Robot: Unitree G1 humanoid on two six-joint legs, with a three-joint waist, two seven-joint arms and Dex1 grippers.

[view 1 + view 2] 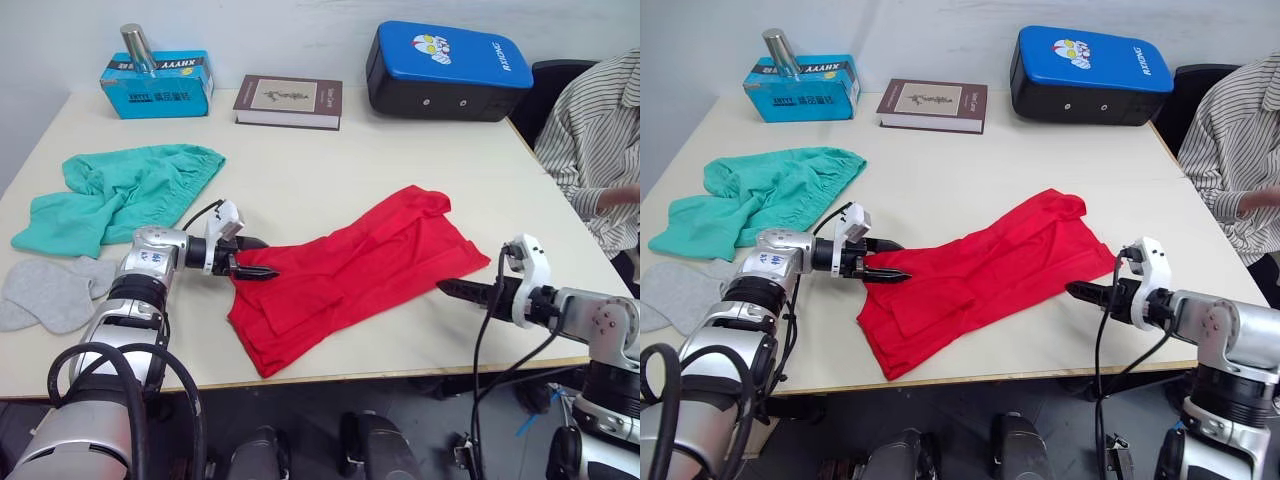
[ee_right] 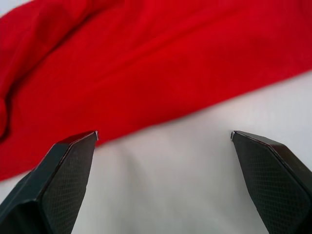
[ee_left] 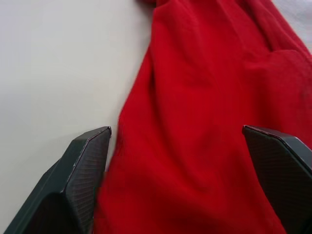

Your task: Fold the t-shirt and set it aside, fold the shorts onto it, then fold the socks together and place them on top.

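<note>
The red t-shirt point(image 1: 350, 275) lies folded lengthwise in a long strip across the middle of the table. My left gripper point(image 1: 262, 262) is open over the strip's left end, its fingers point(image 3: 83, 170) straddling the cloth. My right gripper point(image 1: 448, 288) is open on bare table just off the strip's near right edge, and the red cloth point(image 2: 161, 63) lies ahead of it. The teal shorts point(image 1: 120, 195) lie crumpled at the left. Beside them, two grey socks point(image 1: 55, 290) rest near the left front edge.
At the back of the table point(image 1: 330, 150) stand a blue tissue box point(image 1: 158, 84) with a metal cylinder point(image 1: 136, 48) on it, a brown book point(image 1: 288, 101) and a blue-and-black case point(image 1: 445, 70). A person in a striped shirt point(image 1: 600, 150) sits at the right.
</note>
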